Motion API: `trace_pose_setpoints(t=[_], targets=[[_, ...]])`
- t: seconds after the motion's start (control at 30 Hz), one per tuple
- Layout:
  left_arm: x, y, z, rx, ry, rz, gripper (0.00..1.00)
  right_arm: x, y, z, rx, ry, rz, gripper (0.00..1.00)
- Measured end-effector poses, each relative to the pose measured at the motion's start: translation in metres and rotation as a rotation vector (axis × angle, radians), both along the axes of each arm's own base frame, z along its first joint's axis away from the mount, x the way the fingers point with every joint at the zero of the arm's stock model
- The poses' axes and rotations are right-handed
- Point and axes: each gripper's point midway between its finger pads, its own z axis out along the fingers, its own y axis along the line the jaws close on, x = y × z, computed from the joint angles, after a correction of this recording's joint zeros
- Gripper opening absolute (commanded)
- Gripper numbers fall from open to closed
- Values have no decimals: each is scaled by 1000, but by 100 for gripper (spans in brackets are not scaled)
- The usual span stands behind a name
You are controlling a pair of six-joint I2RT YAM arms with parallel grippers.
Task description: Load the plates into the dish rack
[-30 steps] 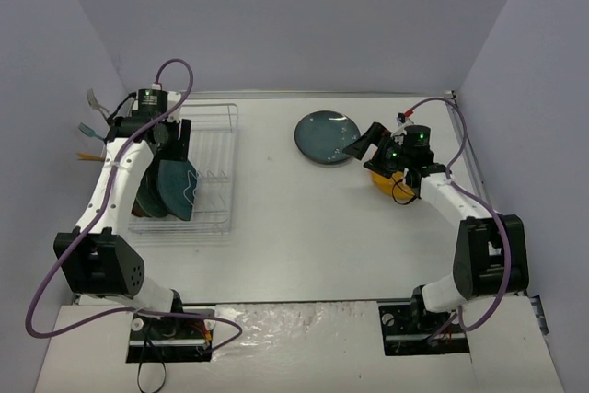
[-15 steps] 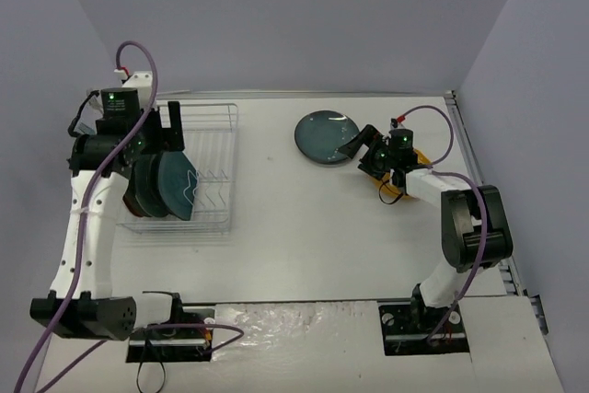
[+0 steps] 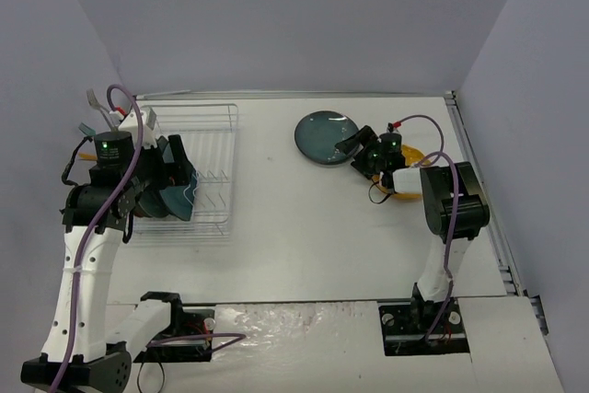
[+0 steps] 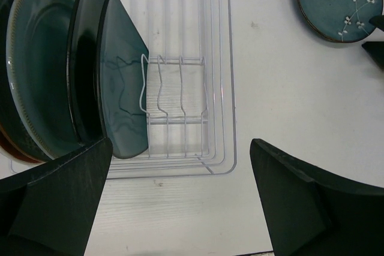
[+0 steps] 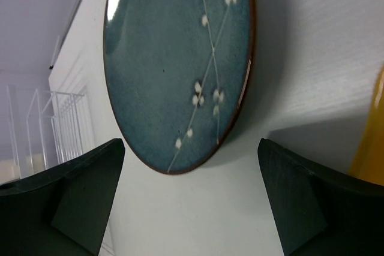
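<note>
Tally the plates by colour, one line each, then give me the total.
Dark teal rounded-square plates: 2
Round teal plate: 1
Brown-rimmed plate, mostly hidden: 1
Blue-grey plate with white blossoms: 1
Yellow plate: 1
Total: 6

What we see across the tabletop (image 3: pixel 304 227)
Racked plates (image 4: pixel 120 82) stand upright in the left end of our dish rack (image 3: pixel 216 131); a flat plate (image 3: pixel 324 137) lies well right, a second plate (image 5: pixel 373 136) just beyond it.
</note>
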Motion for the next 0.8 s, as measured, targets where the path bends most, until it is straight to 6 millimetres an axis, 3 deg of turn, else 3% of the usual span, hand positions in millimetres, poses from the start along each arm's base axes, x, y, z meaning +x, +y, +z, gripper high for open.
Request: trace_pose_setpoints(t=[0.23,0.33,0.5,0.57,0.8], targets=[[-6,-7,-5,-32,10,-22,97,34,12,1,101,-81,-34,77],[-8,-9,-5,-46,5,-29,97,41,15,-2,140,-99,-50,57],[-10,-11,-8,-52,16,-36,97,45,15,-18,182,-85,-93,10],[-10,-11,-8,-52,16,-37,97,44,14,-25,191,-73,-108,1],[-11,-19,-6,-96,16,-56,97,42,14,-26,215,-64,-119,0]])
